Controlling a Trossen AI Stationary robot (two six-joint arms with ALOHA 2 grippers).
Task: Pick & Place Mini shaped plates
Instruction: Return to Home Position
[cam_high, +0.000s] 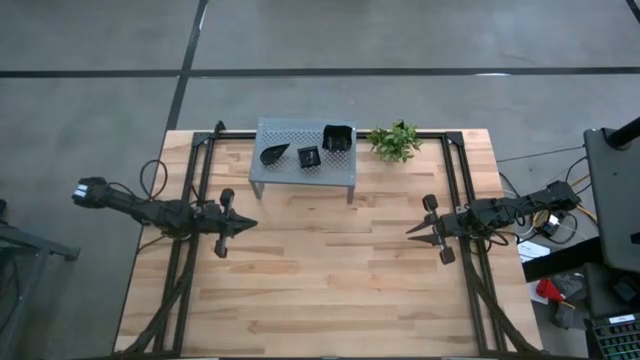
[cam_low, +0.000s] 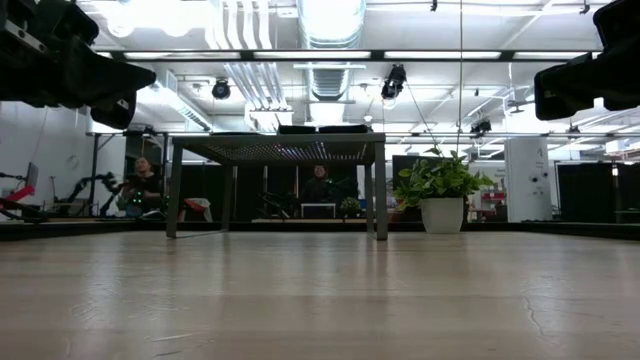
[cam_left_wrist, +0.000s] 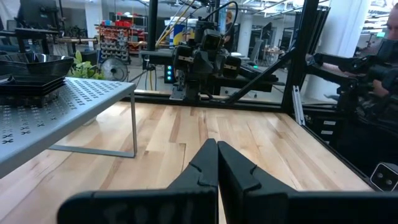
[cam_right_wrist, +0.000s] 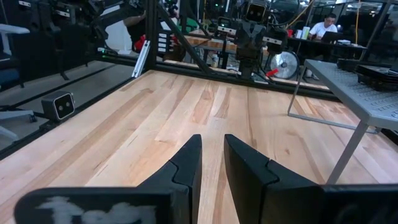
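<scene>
The mini shaped plates lie on top of the grey perforated shelf at the table's far edge: a leaf-shaped dish, a tiny square and a stack of larger wavy-edged squares. The left wrist view shows that stack; the right wrist view shows plates on the shelf. My left gripper hovers over the table's left side, shut and empty. My right gripper hovers over the right side, its fingers a narrow gap apart and empty. They point at each other, nearer than the shelf.
A small green plant stands right of the shelf at the far edge. Black frame rails run along the table's left and right sides. Bare wooden table top lies between and nearer than the grippers. People sit in the room beyond.
</scene>
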